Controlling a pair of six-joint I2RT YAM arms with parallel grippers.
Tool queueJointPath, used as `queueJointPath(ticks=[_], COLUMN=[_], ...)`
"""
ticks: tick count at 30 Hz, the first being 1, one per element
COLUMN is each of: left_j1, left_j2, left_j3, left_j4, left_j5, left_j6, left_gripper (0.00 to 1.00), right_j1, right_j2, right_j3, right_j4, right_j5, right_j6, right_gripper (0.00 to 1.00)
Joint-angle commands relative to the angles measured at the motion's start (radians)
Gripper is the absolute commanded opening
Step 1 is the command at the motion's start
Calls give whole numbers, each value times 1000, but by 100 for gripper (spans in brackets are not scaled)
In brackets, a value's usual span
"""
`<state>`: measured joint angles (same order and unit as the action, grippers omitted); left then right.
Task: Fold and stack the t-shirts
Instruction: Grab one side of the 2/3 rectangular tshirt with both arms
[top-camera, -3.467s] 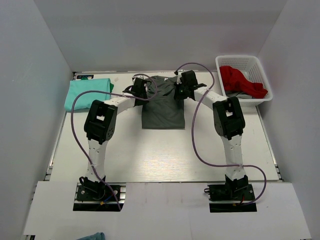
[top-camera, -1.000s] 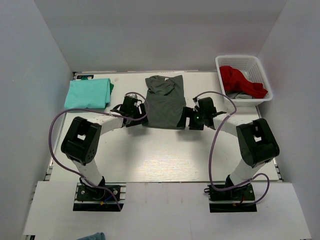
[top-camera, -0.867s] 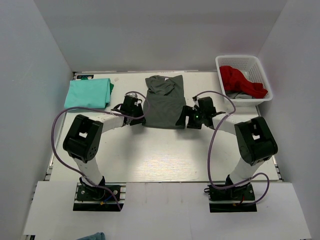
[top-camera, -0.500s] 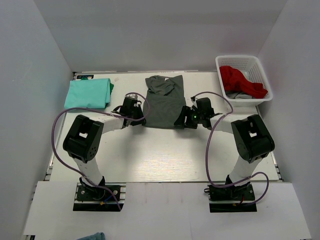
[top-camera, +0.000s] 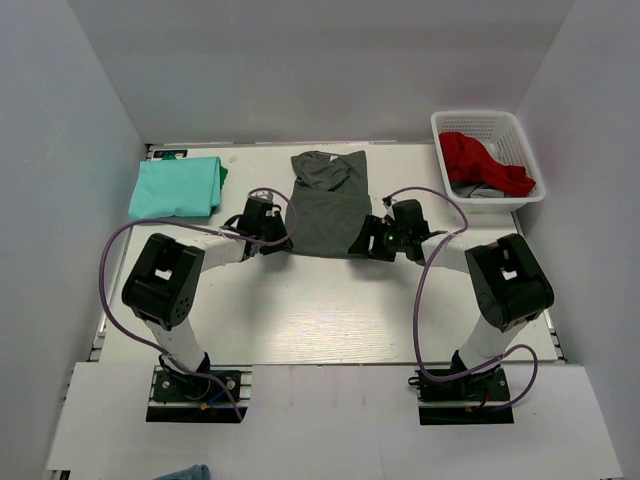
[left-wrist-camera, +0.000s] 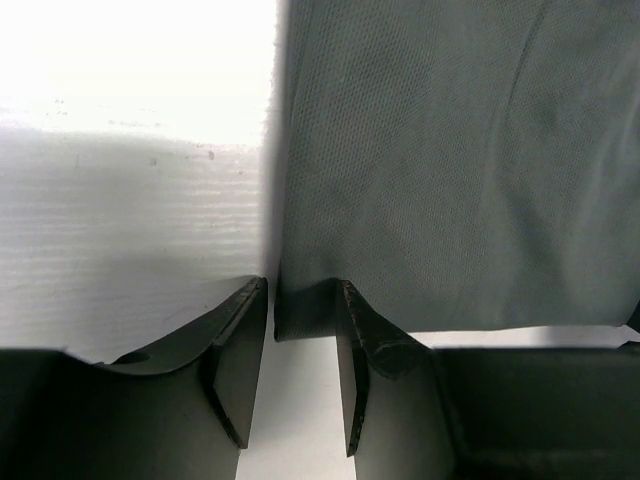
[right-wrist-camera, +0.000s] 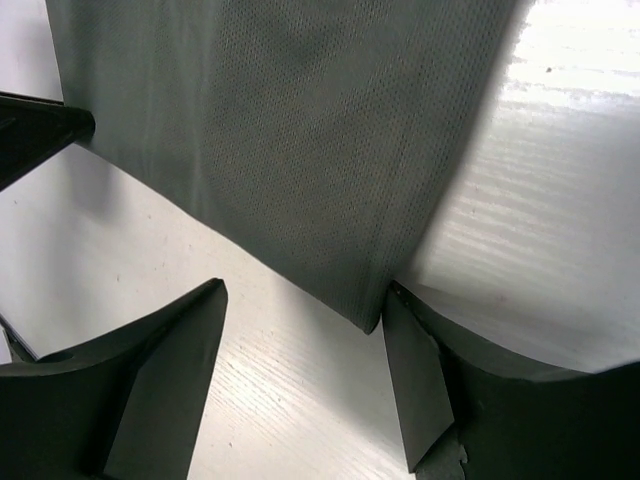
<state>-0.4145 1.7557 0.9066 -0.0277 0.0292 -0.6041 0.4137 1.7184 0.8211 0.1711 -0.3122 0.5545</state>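
on the table (top-camera: 300, 320): charcoal t-shirt (top-camera: 325, 205) folded flat | left end effector (left-wrist-camera: 303, 283) part open around its corner | right end effector (right-wrist-camera: 304, 288) apart

No readable text, brand or number; a small dark patch (top-camera: 172, 154) on the table (top-camera: 300, 310) might be a label.

The white desk (top-camera: 330, 310) bears a charcoal t-shirt (top-camera: 328, 205) at 12 o'clock, a mint t-shirt (top-camera: 175, 187) at 10, a basket (top-camera: 480, 120) at 2.

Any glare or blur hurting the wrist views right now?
Left wrist: white table blown out at upper left, dark grey cotton t-shirt weave sharp. Right wrist: glare on table upper right, weave crisp. Top external: even, soft light.
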Motion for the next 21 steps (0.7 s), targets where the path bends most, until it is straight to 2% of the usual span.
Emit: queueJointPath(ticks=[1, 6, 9, 10, 12, 15, 16, 17, 21], left_j1=[-4, -4, -4, -4, -4, -4, -4, -4, -14], left_j2=[13, 4, 14, 14, 25, 56, 70, 86, 99], left_j3=[-67, -87, -97, -97, -88, -60, -48, -26, -12], left_j4=[-178, -175, -161, -152, -141, -132, -120, -120, -78], left_j5=[-23, -23, -14, -14, -5, 4, 5, 5, 26], left_j6=[1, 1, 1, 1, 1, 12, 12, 12, 24], left_gripper=[45, 45, 37, 26, 15, 12, 8, 0, 0], right_j1=[8, 8, 8, 13, 16, 19, 17, 19, 20], right_j2=[9, 3, -2, -2, 0, 12, 17, 17, 7], right_j3=[-57, -62, -65, -63, -60, -51, -51, -51, -45], right_j4=[-142, -157, -147, -144, -143, -139, -134, -130, -104], right_j5=[56, 70, 64, 64, 68, 70, 71, 73, 93], right_j6=[-18, -25, -24, -25, -25, -30, -27, -27, -27], right_gripper=[70, 70, 67, 63, 55, 44, 41, 33, 22])
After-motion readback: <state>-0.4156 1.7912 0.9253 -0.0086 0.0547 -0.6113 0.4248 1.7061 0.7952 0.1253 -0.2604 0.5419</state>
